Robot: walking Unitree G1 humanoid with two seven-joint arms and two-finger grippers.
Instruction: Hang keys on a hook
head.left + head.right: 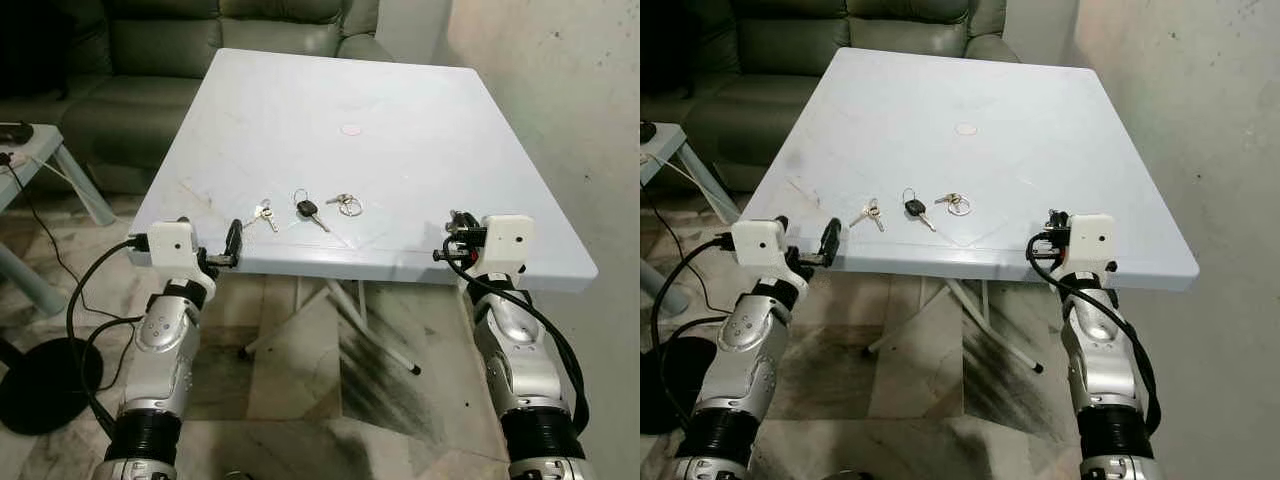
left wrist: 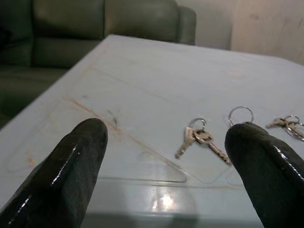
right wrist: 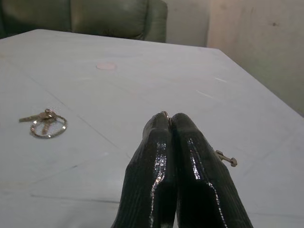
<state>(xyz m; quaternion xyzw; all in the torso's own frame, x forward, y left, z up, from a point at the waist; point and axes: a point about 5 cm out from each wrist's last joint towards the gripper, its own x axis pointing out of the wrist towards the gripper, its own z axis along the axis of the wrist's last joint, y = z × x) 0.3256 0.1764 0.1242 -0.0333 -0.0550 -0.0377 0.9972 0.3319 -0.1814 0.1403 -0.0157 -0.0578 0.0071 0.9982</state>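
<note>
Keys (image 1: 264, 213) lie in three bunches near the table's (image 1: 420, 140) front edge, and we hold our left gripper (image 1: 234, 243) spread open there, our right gripper (image 3: 172, 124) pinched closed alongside.

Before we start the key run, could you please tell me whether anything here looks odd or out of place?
A small metal hook can be seen. Three key sets lie near the white table's front edge. The tabletop shows brownish streaks. The right pincer is shut with the hook in its grip; the left pincer is open.
</note>
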